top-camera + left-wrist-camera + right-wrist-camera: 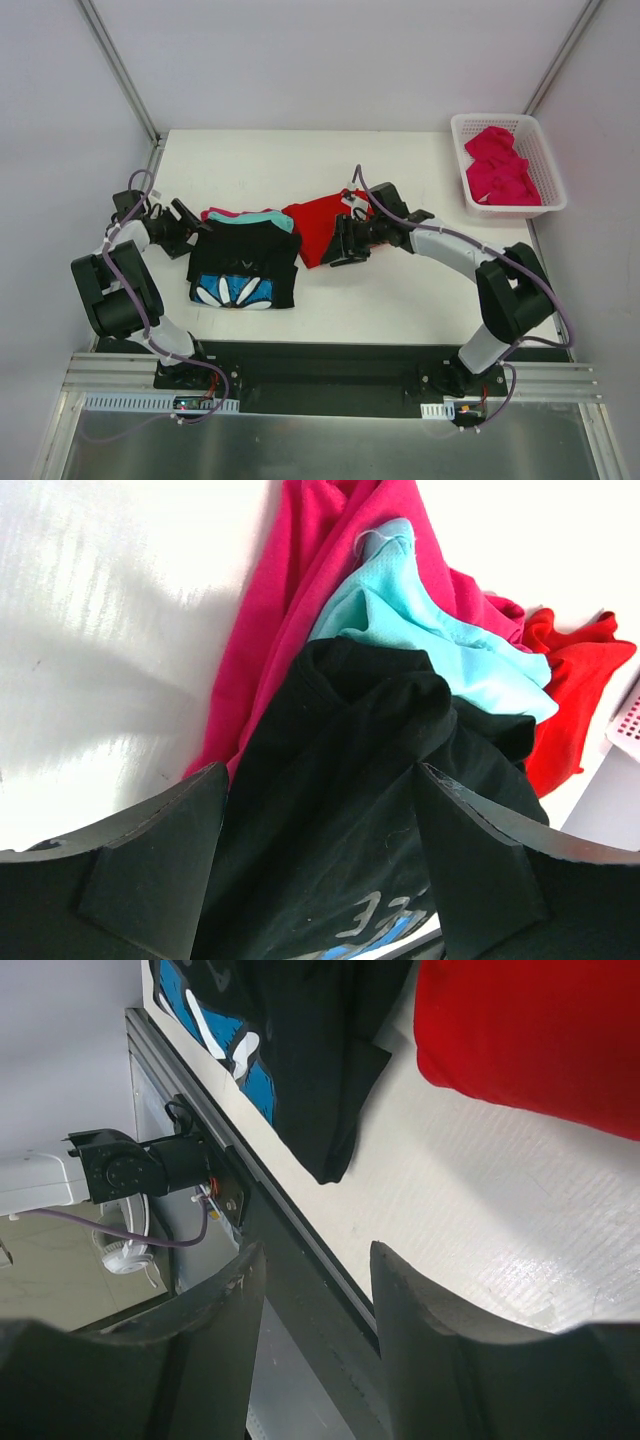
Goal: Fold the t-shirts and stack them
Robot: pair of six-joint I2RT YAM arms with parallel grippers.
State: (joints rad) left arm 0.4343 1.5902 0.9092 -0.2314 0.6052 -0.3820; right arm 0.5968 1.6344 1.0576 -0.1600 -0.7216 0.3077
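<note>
Soft, light cloth throughout: no stiffness, sags and wrinkles as soon as lifted, slides easily on the smooth white table. Not fragile. Probably best to pinch at an edge or a corner, through all layers together, and never in the middle of a panel.

In the left half of the table, a small pile: black t-shirt on top, flower print up and toward the near edge. Under it, a turquoise cloth and the magenta-pink t-shirt, visible only at the far side. Just right of the pile, close against it at the far side, the red t-shirt, fairly flat and already folded small.

Black t-shirt folded to a rough rectangle, a little wider from left to right than from near to far, so long axis about left-right. Red t-shirt stretched slantwise, from near-left to far-right, with a narrow tip pointing near. Collar end of either: cannot tell.

Left gripper at the left edge of the pile, fingers spread wide, black cloth between them in the wrist view but not pinched. Right gripper just beside the near-right edge of the red t-shirt, fingers apart, holding nothing.

For the red t-shirt, likely better to take two opposite edges and keep the layers together.
</note>
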